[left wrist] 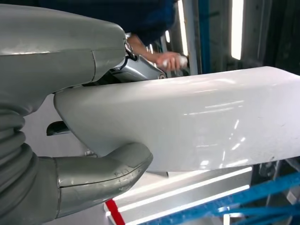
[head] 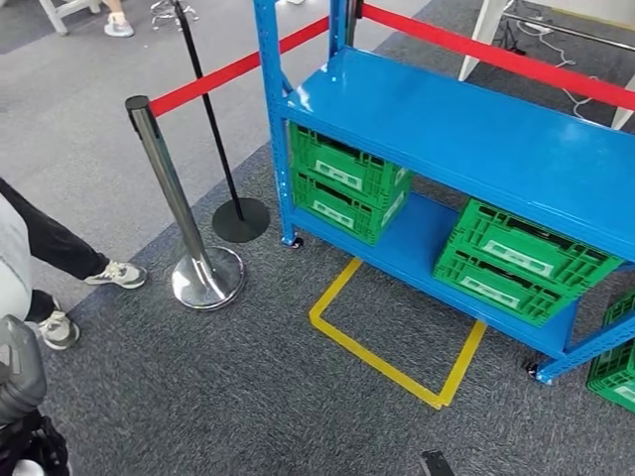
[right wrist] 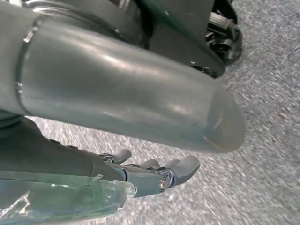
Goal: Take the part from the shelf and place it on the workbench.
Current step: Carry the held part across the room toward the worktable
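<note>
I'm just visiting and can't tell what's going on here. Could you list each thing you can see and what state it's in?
Left hand: holds a white part, thumb under it.
Right hand: fingers nearly straight, holding nothing, hanging over the carpet.
Blue shelf: top level bare.
Green crates: two stacked on the lower level, upright.
Green crates on the right: stacked on the lower level.
Red belt: stretched taut from the silver post.
</note>
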`<state>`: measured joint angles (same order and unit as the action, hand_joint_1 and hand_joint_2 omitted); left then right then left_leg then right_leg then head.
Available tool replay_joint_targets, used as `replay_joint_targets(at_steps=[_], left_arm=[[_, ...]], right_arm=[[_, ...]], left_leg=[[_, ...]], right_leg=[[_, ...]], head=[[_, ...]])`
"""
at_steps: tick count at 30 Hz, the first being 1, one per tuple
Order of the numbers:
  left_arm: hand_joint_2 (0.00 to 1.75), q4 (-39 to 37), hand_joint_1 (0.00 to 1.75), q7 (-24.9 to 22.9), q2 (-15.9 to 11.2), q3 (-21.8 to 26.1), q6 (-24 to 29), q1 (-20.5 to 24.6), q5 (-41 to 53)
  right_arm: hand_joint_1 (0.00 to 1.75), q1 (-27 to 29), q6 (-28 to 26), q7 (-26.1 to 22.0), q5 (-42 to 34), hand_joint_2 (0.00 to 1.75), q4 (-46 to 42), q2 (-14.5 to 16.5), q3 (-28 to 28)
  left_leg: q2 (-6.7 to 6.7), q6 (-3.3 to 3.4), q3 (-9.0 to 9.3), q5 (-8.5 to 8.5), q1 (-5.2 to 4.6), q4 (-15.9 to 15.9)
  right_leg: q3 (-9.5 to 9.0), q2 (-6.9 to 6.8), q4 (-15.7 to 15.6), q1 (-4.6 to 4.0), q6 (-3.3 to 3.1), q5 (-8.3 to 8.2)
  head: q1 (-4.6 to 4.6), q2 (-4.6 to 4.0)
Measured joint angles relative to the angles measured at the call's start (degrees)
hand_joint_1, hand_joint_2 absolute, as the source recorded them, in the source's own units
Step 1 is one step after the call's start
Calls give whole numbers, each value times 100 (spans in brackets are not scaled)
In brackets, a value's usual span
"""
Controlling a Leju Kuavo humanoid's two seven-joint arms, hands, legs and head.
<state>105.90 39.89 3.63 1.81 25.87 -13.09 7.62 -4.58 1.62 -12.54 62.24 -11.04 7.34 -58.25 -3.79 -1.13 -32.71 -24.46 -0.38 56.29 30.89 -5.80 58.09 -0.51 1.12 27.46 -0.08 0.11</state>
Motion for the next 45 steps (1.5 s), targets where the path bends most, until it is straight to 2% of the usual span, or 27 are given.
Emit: replay_joint_targets(at_steps=[2, 3, 4, 6, 8, 9, 11, 13, 15, 16, 17, 19, 21, 23, 24, 26, 28, 30, 32, 34, 36, 38, 39, 40, 41, 43, 45], left_arm=[[175, 0, 175, 0, -2, 14, -1, -8, 9], [175, 0, 175, 0, -2, 20, -2, -6, 9], [175, 0, 175, 0, 0, 24, -2, -1, 11], [175, -1, 175, 0, 5, 25, -3, 7, 16], [175, -4, 175, 0, 7, 25, -3, 2, 23], [175, -6, 175, 0, 7, 25, -4, -2, 23], [175, -7, 175, 0, 7, 27, -5, -5, 19], [175, -7, 175, -1, 5, 28, -8, -5, 14], [175, -7, 175, -2, 4, 29, -11, -20, 12], [175, -7, 175, -2, 4, 29, -11, -37, 11], [175, -7, 175, -2, 4, 30, -12, -59, 11], [175, -7, 175, -2, 4, 30, -11, -77, 10], [175, -8, 175, -1, 5, 29, -10, -72, 9], [175, -13, 175, -1, 5, 29, -10, -83, 9], [175, -15, 175, -1, 5, 30, -10, -92, 9], [175, -17, 175, -1, 5, 31, -16, -100, 16], [175, -17, 175, -2, 6, 30, -25, -95, 27], [175, -17, 175, -2, 7, 30, -29, -94, 33], [175, -17, 175, -2, 5, 31, -29, -107, 38], [175, -17, 175, -3, 5, 36, -30, -114, 52], [175, -17, 175, -7, 17, 39, -35, -113, 70], [175, -19, 175, -11, 32, 39, -45, -121, 81], [175, -19, 175, -14, 34, 39, -48, -127, 87], [175, -20, 175, -16, 35, 39, -49, -133, 95], [175, -20, 175, -17, 37, 39, -49, -137, 103], [175, -19, 175, -21, 39, 39, -49, -140, 115], [175, -18, 175, -25, 39, 39, -49, -141, 123]], right_arm=[[0, -25, 2, -6, 1, 0, 0, 1, 0], [0, -34, 2, -9, 3, 0, 0, 1, 1], [0, -38, 3, -10, 5, 0, 0, 1, 1], [0, -22, 5, -6, 10, 0, 0, 1, 1], [0, 14, 8, 14, 14, 0, 0, 1, 0], [0, 30, 9, 30, 16, 0, 0, 1, 0], [0, 47, 5, 66, 17, 0, 0, 1, 0], [0, 56, 2, 102, 16, 0, 0, 1, 0], [0, 63, 5, 131, 16, 0, 0, 1, 0], [0, 63, 7, 140, 16, 0, 0, 1, 0], [0, 64, 8, 146, 16, 0, 0, 4, 0], [0, 64, 9, 146, 16, 0, 0, 9, 0], [0, 76, 10, 146, 16, 0, 0, 11, 0], [0, 92, 15, 151, 19, 0, 0, 11, 0], [0, 93, 20, 152, 22, 0, 0, 11, 0], [0, 82, 37, 154, 33, 0, 0, 13, 0], [0, 76, 51, 151, 46, 0, 0, 16, 0], [0, 76, 59, 148, 56, 0, 0, 18, 0], [0, 72, 61, 147, 61, 0, 0, 18, 0], [0, 64, 62, 148, 63, 0, 0, 18, 0], [0, 70, 63, 158, 66, 0, 0, 18, 0], [0, 94, 62, 185, 71, 0, 1, 21, 0], [0, 105, 61, 198, 74, 0, 2, 22, 0], [0, 109, 60, 208, 77, 0, 2, 24, 0], [0, 108, 58, 213, 79, 0, 2, 25, 0], [0, 101, 57, 215, 80, 0, 4, 32, 1], [0, 102, 58, 215, 84, 0, 7, 51, 2]], left_leg=[[137, 80, -24, 26, 8, -11], [202, 118, -28, 42, 20, -23], [264, 150, -28, 58, 36, -34], [388, 185, -40, 68, 50, -35], [538, 194, -47, 70, 49, -32], [621, 192, -45, 73, 50, -30], [783, 176, -33, 79, 60, -28], [924, 129, -47, 86, 56, -11], [1044, 55, -94, 111, 62, -4], [1104, 16, -115, 130, 74, -9], [1100, -17, -132, 134, 85, -7], [849, -72, -245, -12, 74, 212], [533, -110, -565, -376, 61, 880], [463, -131, -895, -633, 68, 1565], [455, -132, -938, -613, 70, 1659], [383, -114, -675, -300, 65, 1180], [88, -70, -243, -12, 31, 399], [-77, -3, -65, 46, -11, 49], [67, 72, -77, 57, -20, 16], [205, 138, -72, 81, 6, -10], [330, 183, -68, 91, 32, -21], [482, 200, -70, 91, 35, -19], [567, 200, -69, 92, 36, -17], [651, 197, -64, 93, 39, -15], [733, 190, -57, 95, 45, -12], [879, 146, -59, 101, 54, -2], [1001, 84, -102, 119, 57, 20]], right_leg=[[-14, -39, 0, 12, 63, 25], [19, 69, 86, 25, 100, 94], [106, 220, 288, 36, 131, 221], [448, 507, 1026, 51, 164, 594], [763, 559, 1649, 52, 171, 793], [789, 565, 1666, 54, 169, 724], [532, 645, 1061, 71, 159, 324], [197, 899, 314, 107, 149, 32], [64, 1028, 47, 114, 116, -2], [54, 975, 39, 106, 83, -8], [44, 916, 32, 102, 42, -23], [35, 785, 5, 100, -40, -51], [33, 633, -8, 83, -95, -50], [34, 471, -7, 63, -118, -38], [32, 392, -6, 57, -122, -32], [14, 251, -6, 52, -113, -15], [-16, 137, 5, 27, -77, 22], [-43, 34, 12, -7, -28, 57], [-66, -69, 0, -7, 27, 83], [-8, 102, 158, 13, 91, 214], [277, 427, 787, 29, 134, 546], [659, 546, 1545, 32, 147, 822], [758, 557, 1699, 33, 149, 816], [740, 567, 1601, 38, 146, 687], [616, 601, 1292, 50, 145, 476], [268, 882, 490, 105, 165, 111], [84, 1122, 93, 142, 156, 12]], head=[[10, 0], [17, 0], [25, 0], [41, 0], [41, 0], [41, 0], [43, 0], [39, 0], [35, 0], [32, 0], [35, 0], [9, 0], [-16, 0], [-15, 0], [-16, 0], [-16, 0], [-19, 0], [-9, 0], [0, 0], [12, 0], [35, 0], [44, 0], [47, 0], [46, 0], [47, 0], [46, 0], [41, 0]])
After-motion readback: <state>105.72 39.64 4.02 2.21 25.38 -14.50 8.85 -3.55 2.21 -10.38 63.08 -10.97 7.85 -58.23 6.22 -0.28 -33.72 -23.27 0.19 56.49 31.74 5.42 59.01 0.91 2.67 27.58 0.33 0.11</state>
